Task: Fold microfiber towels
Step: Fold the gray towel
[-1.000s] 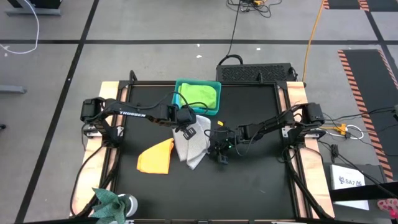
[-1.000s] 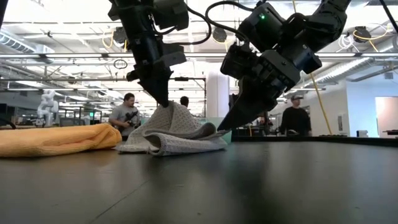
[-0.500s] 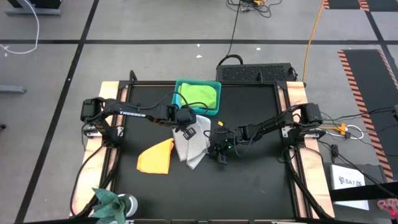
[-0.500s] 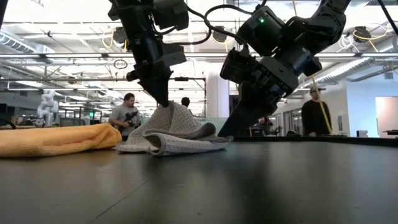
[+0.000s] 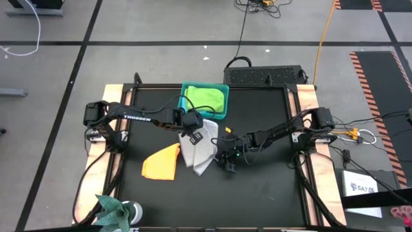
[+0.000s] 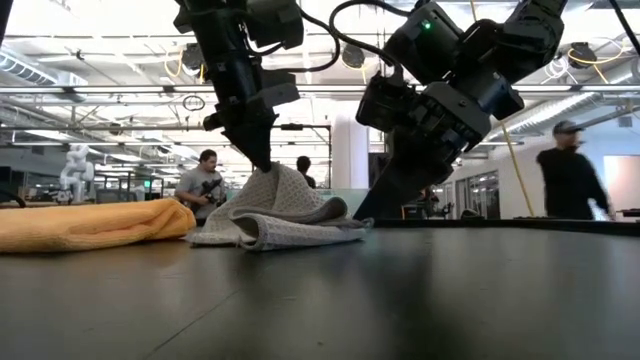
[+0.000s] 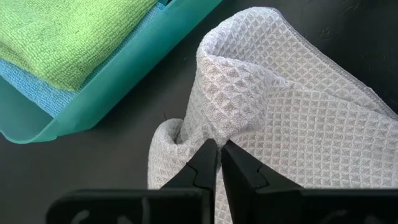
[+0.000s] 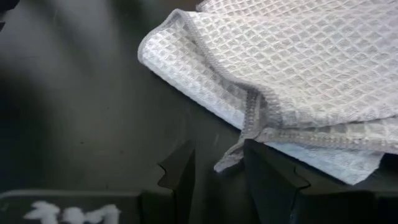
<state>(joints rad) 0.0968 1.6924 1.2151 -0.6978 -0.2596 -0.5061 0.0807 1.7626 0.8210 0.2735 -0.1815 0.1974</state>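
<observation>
A: What has moved since the earlier frame?

B: Your right end effector [image 6: 362, 212] has slid in a little closer to the light grey towel [image 5: 198, 147], and the person [image 6: 570, 170] behind the worktop [image 5: 270, 187] has walked toward the right. The towels lie as they did.

A: Take me across from the left.

B: The orange-yellow towel [image 5: 162, 162] lies flat on the worktop, just beside the grey one. Your left end effector [image 7: 217, 157] comes next: its fingers are pressed together on a raised fold of the light grey towel, holding it up in a peak. Behind it the teal bin [image 5: 185, 88] holds the lime green towel [image 5: 207, 99] on top of the light blue towel [image 7: 43, 92].

A: And the right side?

B: Your right end effector sits low at the grey towel's near corner, fingers apart, with a loose hem corner lying between them, not pinched.
</observation>
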